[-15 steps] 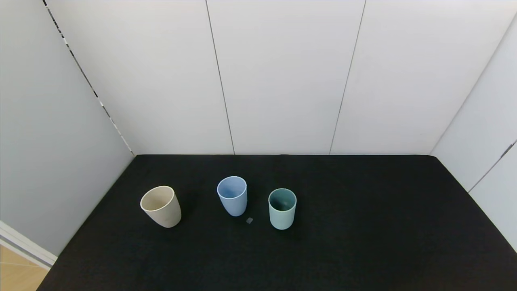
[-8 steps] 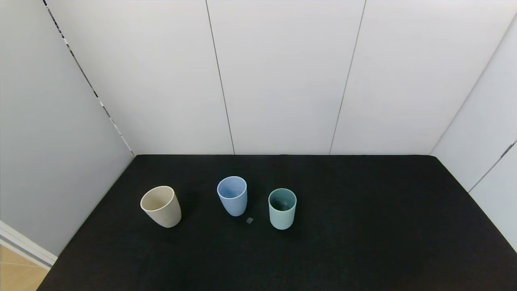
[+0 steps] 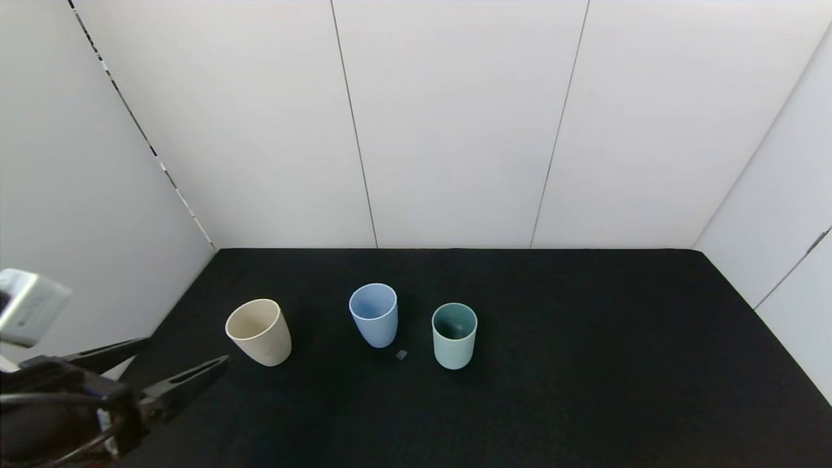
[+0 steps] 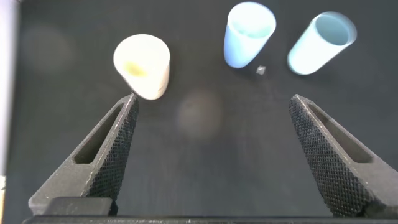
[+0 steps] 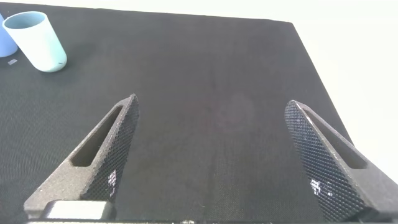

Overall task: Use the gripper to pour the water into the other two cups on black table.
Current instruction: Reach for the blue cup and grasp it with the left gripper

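Observation:
Three cups stand upright in a row on the black table (image 3: 585,364). The beige cup (image 3: 259,331) is on the left, a light blue cup (image 3: 374,314) in the middle and the mint green cup (image 3: 454,335) on the right. My left gripper (image 3: 182,352) is open at the table's near left corner, short of the beige cup and holding nothing. Its wrist view shows the beige cup (image 4: 142,65) just beyond one fingertip, with the light blue cup (image 4: 249,34) and mint cup (image 4: 321,42) farther off. My right gripper (image 5: 211,101) is open over bare table, out of the head view.
A small grey scrap (image 3: 402,354) lies on the cloth between the blue and mint cups. White wall panels close the table on the left, back and right. The right wrist view catches the mint cup (image 5: 36,41) far off, and the table's edge (image 5: 311,56).
My left gripper has come into the head view at the lower left, open. The three cups have not moved.

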`<state>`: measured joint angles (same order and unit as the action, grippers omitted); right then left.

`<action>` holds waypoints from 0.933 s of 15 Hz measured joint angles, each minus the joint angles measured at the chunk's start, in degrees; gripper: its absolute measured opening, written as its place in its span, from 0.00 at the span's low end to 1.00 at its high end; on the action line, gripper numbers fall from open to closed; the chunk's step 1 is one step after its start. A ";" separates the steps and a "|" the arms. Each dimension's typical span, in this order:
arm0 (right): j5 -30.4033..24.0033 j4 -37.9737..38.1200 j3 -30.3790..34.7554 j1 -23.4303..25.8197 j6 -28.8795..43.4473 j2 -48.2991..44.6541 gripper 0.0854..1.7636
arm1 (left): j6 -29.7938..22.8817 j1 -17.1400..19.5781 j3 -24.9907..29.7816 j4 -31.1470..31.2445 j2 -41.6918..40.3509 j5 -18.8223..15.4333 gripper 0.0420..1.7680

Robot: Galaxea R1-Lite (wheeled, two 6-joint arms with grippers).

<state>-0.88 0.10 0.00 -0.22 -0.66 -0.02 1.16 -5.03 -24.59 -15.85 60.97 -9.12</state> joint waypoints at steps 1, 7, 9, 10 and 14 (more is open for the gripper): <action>0.00 0.00 0.00 0.00 0.00 0.00 0.97 | 0.07 -2.07 -0.60 -2.54 4.69 1.73 0.97; -0.02 0.00 0.00 0.00 -0.02 0.00 0.97 | -0.34 -14.64 -3.63 -18.25 29.28 9.47 0.97; 0.00 0.00 0.00 0.00 -0.02 0.00 0.97 | -0.72 -16.65 -4.05 -25.36 35.95 10.72 0.97; -0.02 0.00 0.00 0.00 -0.02 0.00 0.97 | -0.83 -17.44 -4.12 -29.27 39.19 11.62 0.97; -0.02 0.00 0.00 0.00 -0.02 0.00 0.97 | -0.83 -19.38 -3.57 -45.40 49.64 15.09 0.97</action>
<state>-0.90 0.10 0.00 -0.22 -0.68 -0.02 0.33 -24.42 -28.16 -61.25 110.61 5.97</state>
